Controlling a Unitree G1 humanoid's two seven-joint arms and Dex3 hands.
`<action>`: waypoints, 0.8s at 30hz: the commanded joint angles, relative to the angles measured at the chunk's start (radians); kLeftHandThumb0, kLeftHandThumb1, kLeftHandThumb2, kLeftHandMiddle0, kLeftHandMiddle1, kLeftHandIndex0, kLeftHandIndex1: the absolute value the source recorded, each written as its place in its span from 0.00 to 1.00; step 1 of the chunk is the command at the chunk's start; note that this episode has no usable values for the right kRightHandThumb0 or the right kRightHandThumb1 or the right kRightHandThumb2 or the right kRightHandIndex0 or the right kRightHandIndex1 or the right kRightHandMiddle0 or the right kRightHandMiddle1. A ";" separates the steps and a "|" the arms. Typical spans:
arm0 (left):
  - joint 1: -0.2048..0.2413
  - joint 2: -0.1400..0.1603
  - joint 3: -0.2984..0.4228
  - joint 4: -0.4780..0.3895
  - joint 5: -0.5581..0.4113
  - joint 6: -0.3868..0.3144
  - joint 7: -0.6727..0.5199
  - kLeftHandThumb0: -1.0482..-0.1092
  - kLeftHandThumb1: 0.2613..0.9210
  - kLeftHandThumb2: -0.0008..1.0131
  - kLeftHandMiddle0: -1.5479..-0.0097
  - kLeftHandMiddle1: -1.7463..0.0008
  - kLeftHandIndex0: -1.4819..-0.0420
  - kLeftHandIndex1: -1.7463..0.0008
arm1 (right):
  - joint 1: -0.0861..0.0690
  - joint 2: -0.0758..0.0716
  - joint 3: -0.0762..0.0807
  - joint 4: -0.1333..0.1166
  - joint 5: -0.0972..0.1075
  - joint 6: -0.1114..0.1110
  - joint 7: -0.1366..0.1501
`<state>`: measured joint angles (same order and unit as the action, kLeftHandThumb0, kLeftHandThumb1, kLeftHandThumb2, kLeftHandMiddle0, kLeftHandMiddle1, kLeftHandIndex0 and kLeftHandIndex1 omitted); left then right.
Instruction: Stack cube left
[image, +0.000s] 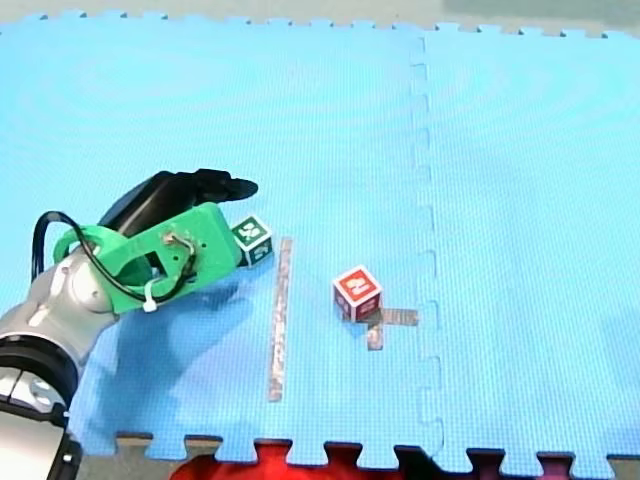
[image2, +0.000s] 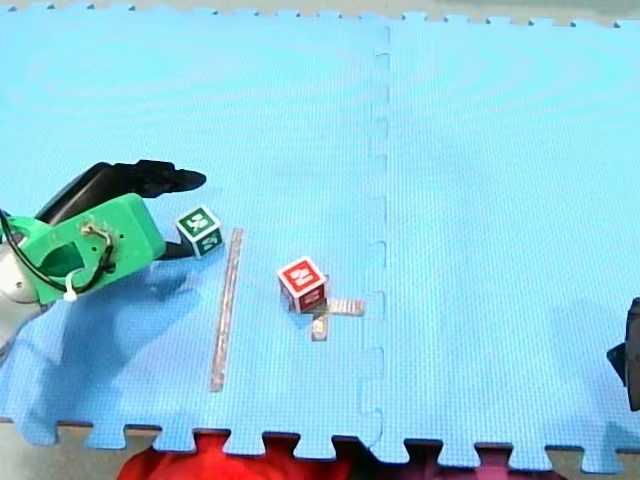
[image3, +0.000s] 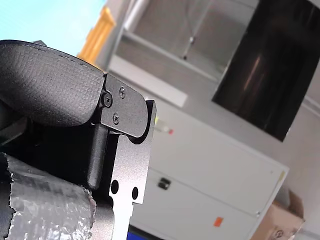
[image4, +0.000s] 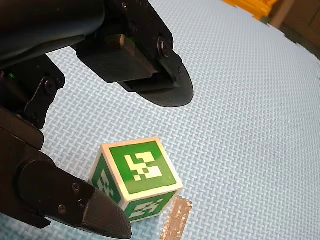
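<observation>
A green cube (image: 252, 240) with white patterned faces sits on the blue foam mat (image: 520, 200), left of centre. My left hand (image: 240, 215) reaches in from the left, its black fingers on either side of the cube. In the second wrist view the green cube (image4: 137, 182) stands between an upper finger (image4: 150, 75), clearly apart from it, and a lower fingertip (image4: 100, 220) close by its corner. A red cube (image: 357, 292) stands alone to the right of the green one, on a taped mark. A dark part of my right hand (image2: 630, 365) shows at the mat's right edge.
A long silver tape strip (image: 278, 320) runs front to back between the two cubes. Short crossed tape pieces (image: 395, 318) lie under and beside the red cube. The mat's toothed front edge (image: 300, 455) lies near me, with something red (image: 290, 470) below it.
</observation>
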<state>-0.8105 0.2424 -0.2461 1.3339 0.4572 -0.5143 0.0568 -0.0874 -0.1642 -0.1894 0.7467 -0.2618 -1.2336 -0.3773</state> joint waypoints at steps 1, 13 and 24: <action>-0.006 0.007 -0.009 0.001 0.007 0.008 0.005 0.73 0.63 0.00 0.47 0.00 0.50 0.98 | 0.008 0.001 -0.008 -0.011 0.009 -0.003 0.004; -0.015 0.003 -0.026 0.001 0.015 0.035 0.000 0.68 0.64 0.00 0.46 0.00 0.48 0.98 | 0.033 0.011 -0.026 -0.063 -0.017 0.016 0.000; -0.029 -0.005 -0.053 -0.001 0.038 0.071 -0.002 0.66 0.65 0.00 0.44 0.00 0.42 0.97 | 0.066 0.015 -0.023 -0.149 0.032 0.054 0.046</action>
<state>-0.8338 0.2365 -0.2909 1.3328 0.4879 -0.4508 0.0547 -0.0310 -0.1501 -0.2107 0.6127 -0.2394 -1.1861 -0.3348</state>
